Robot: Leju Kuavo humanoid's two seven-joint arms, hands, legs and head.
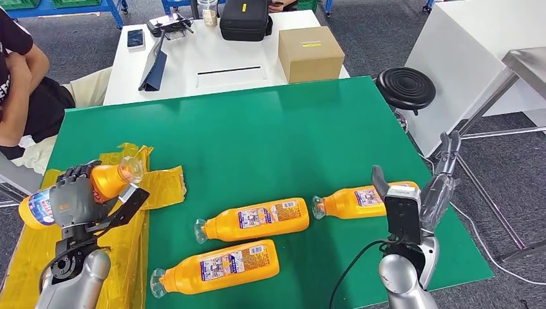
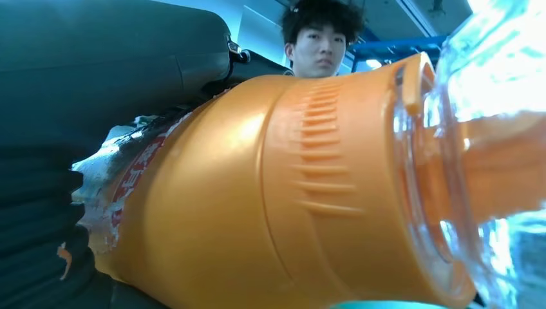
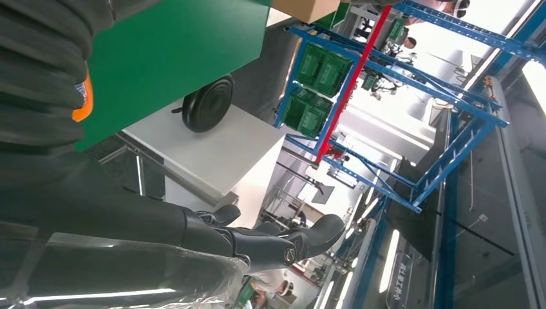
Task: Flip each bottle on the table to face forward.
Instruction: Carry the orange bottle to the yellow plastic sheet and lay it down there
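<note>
My left hand point(image 1: 69, 201) grips an orange bottle point(image 1: 106, 182) with a clear cap, held sideways above the table's left edge, cap pointing right. Close up, the same bottle point(image 2: 290, 193) lies against my left hand point(image 2: 38, 212). Three more orange bottles lie on the green table point(image 1: 257, 135), labels up, caps pointing left: one in the middle point(image 1: 254, 219), one nearer the front point(image 1: 219, 265), one at the right point(image 1: 357, 198). My right hand point(image 1: 415, 199) hovers open over the right bottle's base end, fingers point(image 3: 257, 241) stretched out and holding nothing.
Crumpled yellow plastic point(image 1: 161, 185) covers the table's left front corner. A white table behind holds a cardboard box point(image 1: 310, 53), a black bag point(image 1: 244, 19) and a phone point(image 1: 135, 38). A black stool point(image 1: 405, 87) stands at the right. A person point(image 1: 19, 84) sits at the far left.
</note>
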